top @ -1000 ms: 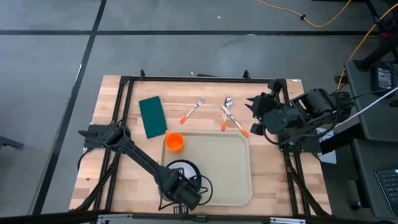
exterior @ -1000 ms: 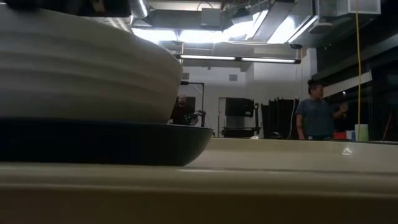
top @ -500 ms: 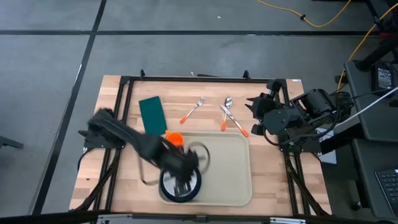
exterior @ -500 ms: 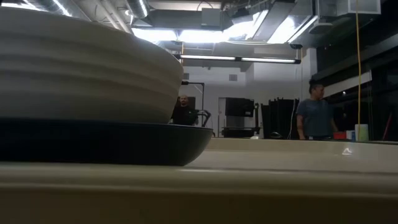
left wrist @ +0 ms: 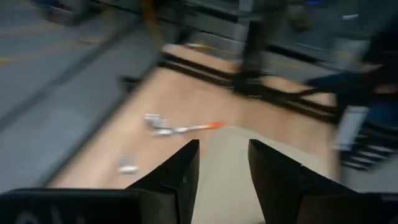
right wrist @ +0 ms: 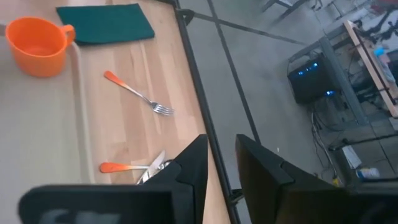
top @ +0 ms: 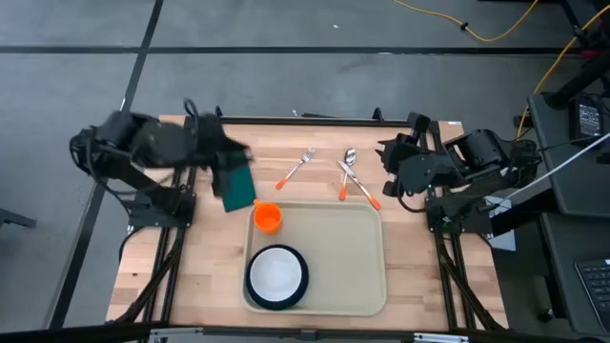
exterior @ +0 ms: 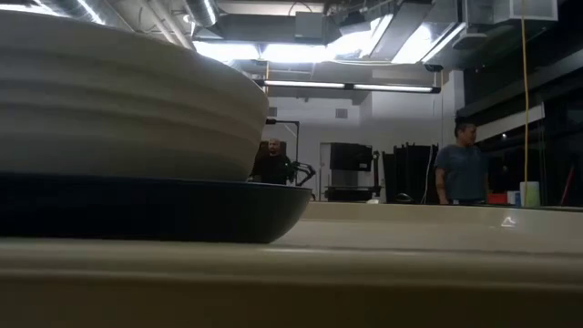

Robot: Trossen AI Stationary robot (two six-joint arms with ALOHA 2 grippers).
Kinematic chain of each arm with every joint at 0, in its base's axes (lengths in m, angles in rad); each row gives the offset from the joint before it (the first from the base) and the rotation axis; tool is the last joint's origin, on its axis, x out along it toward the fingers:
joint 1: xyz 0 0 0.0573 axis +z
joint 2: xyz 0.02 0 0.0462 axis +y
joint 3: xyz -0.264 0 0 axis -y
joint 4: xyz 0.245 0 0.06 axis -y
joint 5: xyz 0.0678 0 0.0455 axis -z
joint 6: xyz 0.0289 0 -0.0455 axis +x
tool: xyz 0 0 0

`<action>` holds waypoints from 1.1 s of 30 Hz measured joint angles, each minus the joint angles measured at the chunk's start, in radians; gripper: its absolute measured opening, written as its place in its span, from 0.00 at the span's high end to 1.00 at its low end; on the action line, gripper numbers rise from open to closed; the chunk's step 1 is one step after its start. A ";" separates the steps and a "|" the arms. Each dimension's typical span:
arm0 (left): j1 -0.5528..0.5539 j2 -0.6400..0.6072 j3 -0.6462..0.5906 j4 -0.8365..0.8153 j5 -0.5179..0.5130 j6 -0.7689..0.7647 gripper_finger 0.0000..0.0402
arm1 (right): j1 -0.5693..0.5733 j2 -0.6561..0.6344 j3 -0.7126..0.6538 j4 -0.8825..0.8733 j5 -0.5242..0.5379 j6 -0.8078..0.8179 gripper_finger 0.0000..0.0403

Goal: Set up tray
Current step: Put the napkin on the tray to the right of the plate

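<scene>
The cream tray [top: 343,257] lies on the wooden table, toward its near edge. A dark round plate [top: 276,278] with a white bowl [top: 275,272] on it rests in the tray's near left corner; in the low view they fill the left side [exterior: 137,205]. An orange cup [top: 268,217] stands at the tray's far left corner. My left gripper [top: 236,157] hovers high over the green napkin [top: 238,191], open and empty [left wrist: 224,168]. My right gripper [top: 386,160] waits above the table's far right, open a little [right wrist: 222,165], with nothing between its fingers.
A fork [top: 296,168] with an orange handle, a spoon [top: 349,164] and a knife [top: 360,189] lie on the wood beyond the tray. A black frame [top: 286,120] runs around the table. In the low view two people [exterior: 460,164] stand far off in the room.
My left gripper has come up from the plate at the tray's near left corner and swung fast toward the table's far left, tipping up from pointing down. It now hangs over the napkin. Plate and bowl stay in the tray.
</scene>
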 joint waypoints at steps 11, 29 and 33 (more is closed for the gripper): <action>0.552 -0.086 -0.020 -0.318 0.219 0.123 0.66 | -0.131 0.000 0.000 0.022 0.001 0.058 0.78; 1.229 0.105 -0.320 -0.198 0.636 0.788 0.48 | -0.226 0.000 0.000 0.105 -0.008 0.157 0.78; 1.326 0.173 -0.406 -0.147 0.675 0.834 0.49 | -0.226 0.000 0.000 0.104 -0.009 0.175 0.78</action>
